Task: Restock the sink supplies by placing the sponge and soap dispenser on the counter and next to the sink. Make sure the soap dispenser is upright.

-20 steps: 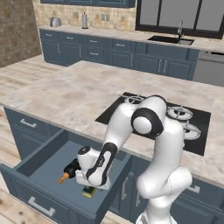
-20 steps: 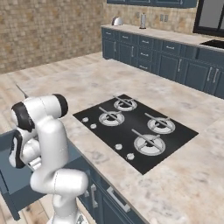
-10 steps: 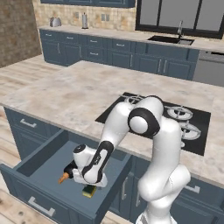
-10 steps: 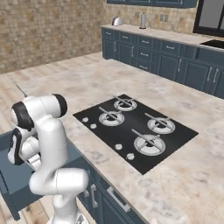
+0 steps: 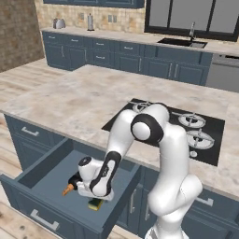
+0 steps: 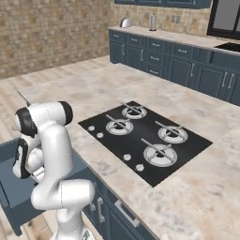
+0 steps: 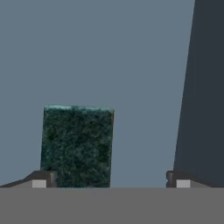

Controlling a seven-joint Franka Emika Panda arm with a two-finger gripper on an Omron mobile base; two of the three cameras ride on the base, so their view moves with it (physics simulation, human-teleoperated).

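Sponge point(image 7: 77, 146) lies flat on the floor of the open drawer point(image 5: 44, 175), green scrub face up, and it sits off-centre to the gripper point(image 7: 107, 179): in the hand view it crowds the left fingertip point(image 7: 41, 179) and stops well short of the right one, which stands near the drawer's dark side wall.

The biggest risk, as I judge it, is that wall. With the jaws spread wide and empty, a straight descent could set the right finger against or onto the wall, stalling the arm or jolting the drawer.

Next is the offset. The left tip looks to be right at the sponge's edge, maybe over it; pressing down there would pin or tip the sponge rather than bracket it, and closing would then push it sideways across the floor instead of gripping it.

Smaller still is the dispenser point(image 5: 71, 185). In the left base view it lies on its side just left of the sponge, orange pump pointing toward the drawer front, close by the hand. A shoved sponge or a swinging wrist could knock it and send it rolling, making the later upright placement harder.

The sink point(image 5: 182, 43) is well away from the drawer, on the far counter point(image 5: 121, 35), so a weak, one-sided pinch could drop the sponge on the trip.
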